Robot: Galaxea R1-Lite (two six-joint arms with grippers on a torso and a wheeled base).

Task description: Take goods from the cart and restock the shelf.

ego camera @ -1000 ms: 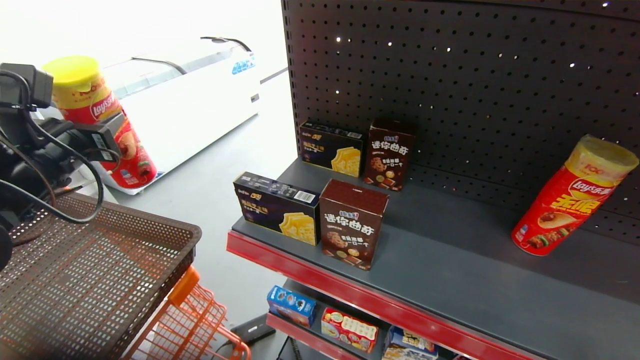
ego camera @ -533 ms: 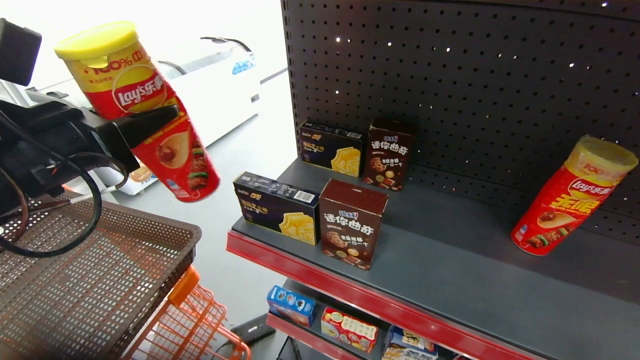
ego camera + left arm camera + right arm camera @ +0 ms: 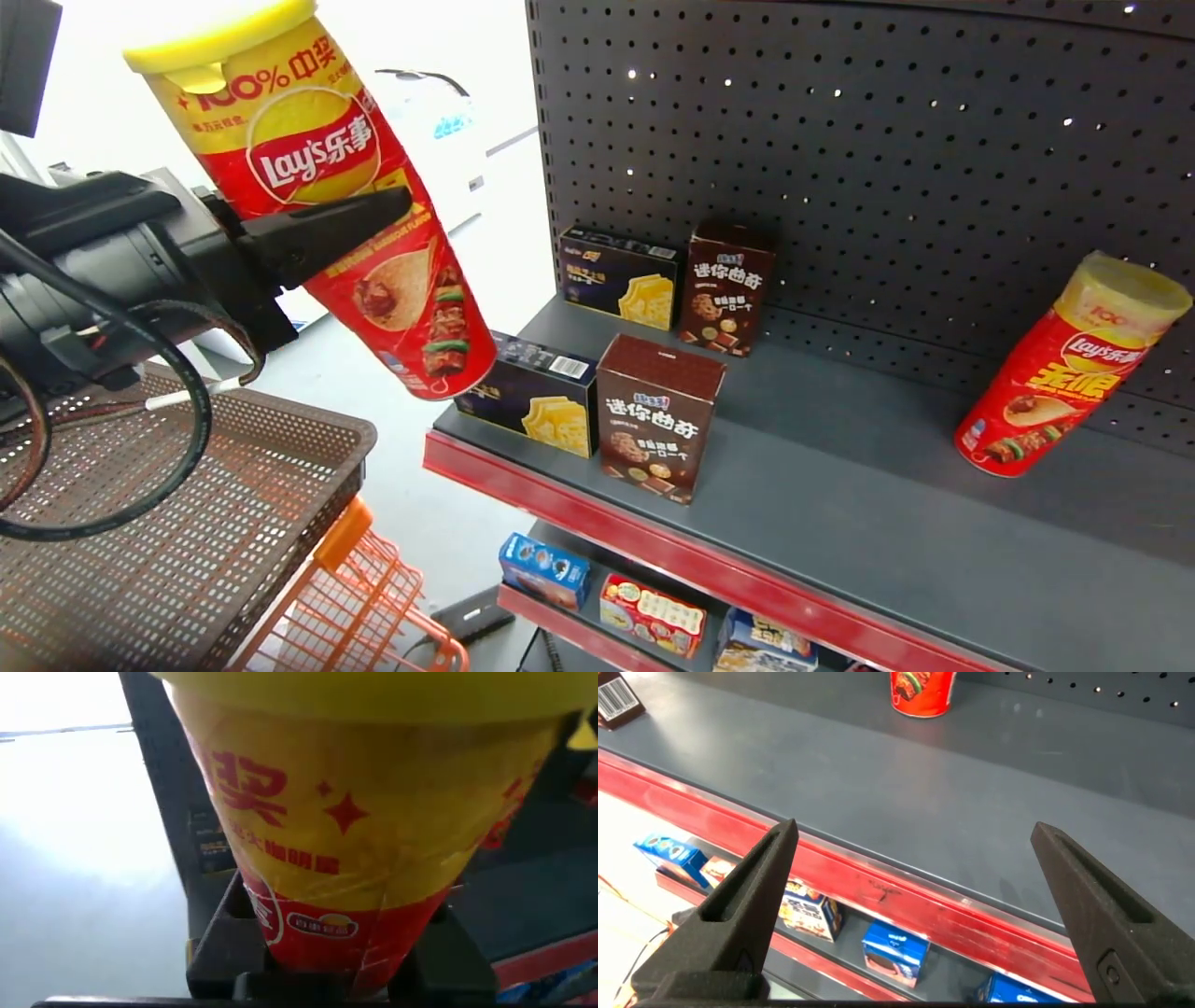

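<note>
Chip can (image 3: 317,187), clamped in the left jaws, has risen from cart (image 3: 187,523) toward shelf (image 3: 840,485) — placement comes next — right jaws spread empty.

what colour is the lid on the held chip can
Yellow lid on the tall red-and-yellow chip can; head view shows it best.

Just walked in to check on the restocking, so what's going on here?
The left end effector is shut on a red-and-yellow chip canister with a yellow lid, held tilted in the air, not yet on the grey metal shelf. The right end effector hangs open over the shelf's front edge.
</note>
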